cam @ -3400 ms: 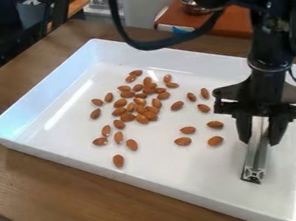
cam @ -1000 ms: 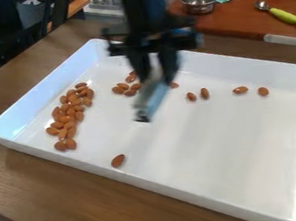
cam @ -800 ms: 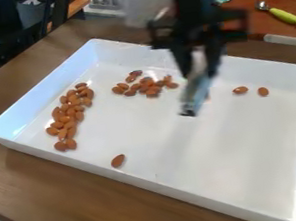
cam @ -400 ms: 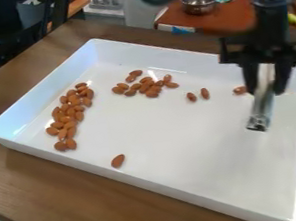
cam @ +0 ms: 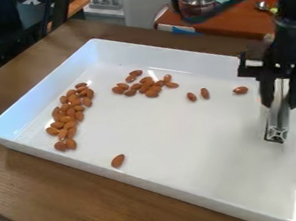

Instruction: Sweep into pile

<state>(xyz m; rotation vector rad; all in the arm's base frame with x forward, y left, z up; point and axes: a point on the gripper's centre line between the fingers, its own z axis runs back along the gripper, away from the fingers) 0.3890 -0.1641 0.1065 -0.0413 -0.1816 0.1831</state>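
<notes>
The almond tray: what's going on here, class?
A robot's claw grips a metal bar over the right side of a white tray. Most almonds lie in a long pile at the left and a smaller cluster toward the back; a few strays remain, including one near the front wall.

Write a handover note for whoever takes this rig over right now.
Gripper: shut on a metal bar, which points down over the right part of the white tray, as the camera sees it.
Done: a dense, elongated pile of almonds lies toward the tray's left end.
Left: a looser cluster near the far wall, two almonds side by side right of it, one more further right, and a lone almond by the near wall.
Unsure: the gripper may hide others.
</notes>
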